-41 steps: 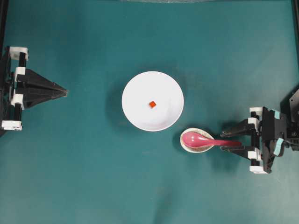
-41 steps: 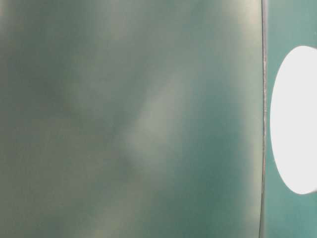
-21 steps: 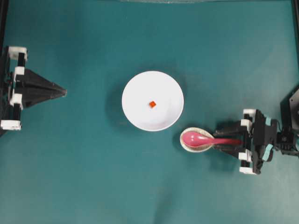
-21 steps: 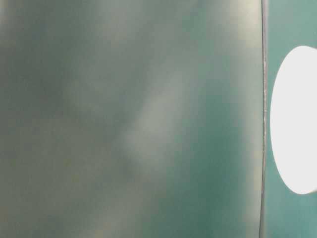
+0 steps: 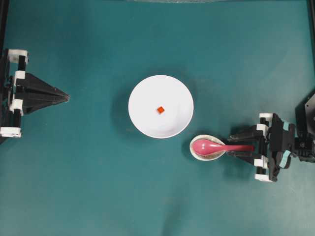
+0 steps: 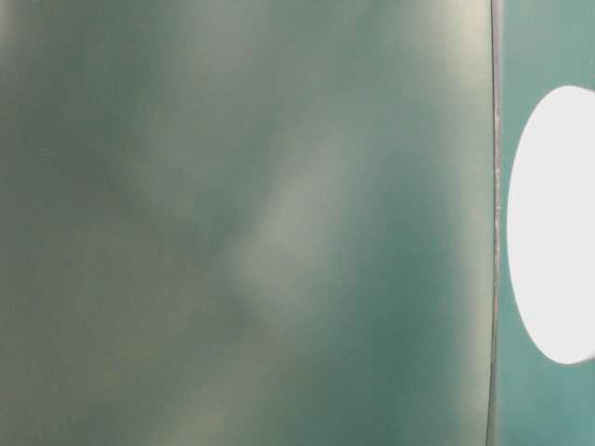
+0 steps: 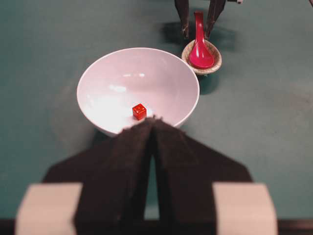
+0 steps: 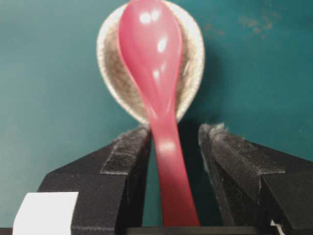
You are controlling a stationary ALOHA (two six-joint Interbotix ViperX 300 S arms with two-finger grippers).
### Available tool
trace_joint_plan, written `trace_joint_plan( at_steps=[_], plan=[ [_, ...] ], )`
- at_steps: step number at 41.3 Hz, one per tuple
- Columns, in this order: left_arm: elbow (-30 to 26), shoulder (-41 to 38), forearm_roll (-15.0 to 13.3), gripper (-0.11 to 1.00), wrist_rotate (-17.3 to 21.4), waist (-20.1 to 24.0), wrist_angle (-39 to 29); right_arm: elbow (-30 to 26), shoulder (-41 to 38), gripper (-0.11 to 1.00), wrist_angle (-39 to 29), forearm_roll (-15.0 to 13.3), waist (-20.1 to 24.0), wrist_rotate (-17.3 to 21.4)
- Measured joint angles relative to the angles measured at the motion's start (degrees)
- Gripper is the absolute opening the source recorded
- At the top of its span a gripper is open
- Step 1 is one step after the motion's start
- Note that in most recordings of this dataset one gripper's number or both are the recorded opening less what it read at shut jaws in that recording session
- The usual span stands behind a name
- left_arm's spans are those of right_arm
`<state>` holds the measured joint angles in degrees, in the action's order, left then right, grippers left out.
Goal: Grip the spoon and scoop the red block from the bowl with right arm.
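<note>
The pink-red spoon rests with its scoop in a small speckled beige dish, and its handle points right. My right gripper is open and straddles the handle, with a gap on each side in the right wrist view. The spoon touches neither pad there. The red block lies near the middle of the white bowl. My left gripper is shut at the far left, pointing at the bowl and the block.
The beige dish sits just off the bowl's lower right rim on the teal table. The table-level view is blurred and shows only a white shape at its right edge.
My right gripper has shifted slightly left along the spoon handle and its wrist has turned a little. Its jaws stay open. Spoon, block and left arm have not moved.
</note>
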<state>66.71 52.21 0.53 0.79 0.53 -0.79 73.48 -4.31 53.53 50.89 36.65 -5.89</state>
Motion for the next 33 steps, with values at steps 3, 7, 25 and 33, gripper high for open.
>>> trace_joint_plan(
  at_steps=[3, 7, 25, 33],
  plan=[
    [0.00, 0.00, -0.09, 0.00, 0.09, 0.00, 0.00, 0.18, 0.44, 0.50, 0.09, -0.09, 0.26, 0.00],
    [0.09, 0.00, 0.00, 0.00, 0.09, 0.00, -0.09, 0.35, 0.79, 0.50, 0.26, 0.00, 0.26, 0.00],
    [0.00, 0.00, -0.09, 0.00, 0.09, 0.00, -0.18, 0.44, 1.23, 0.50, 0.26, -0.18, 0.88, 0.00],
    [0.09, 0.00, 0.00, 0.00, 0.00, 0.00, -0.18, 0.53, 1.23, 0.49, 0.35, -0.18, 1.05, 0.00]
  ],
)
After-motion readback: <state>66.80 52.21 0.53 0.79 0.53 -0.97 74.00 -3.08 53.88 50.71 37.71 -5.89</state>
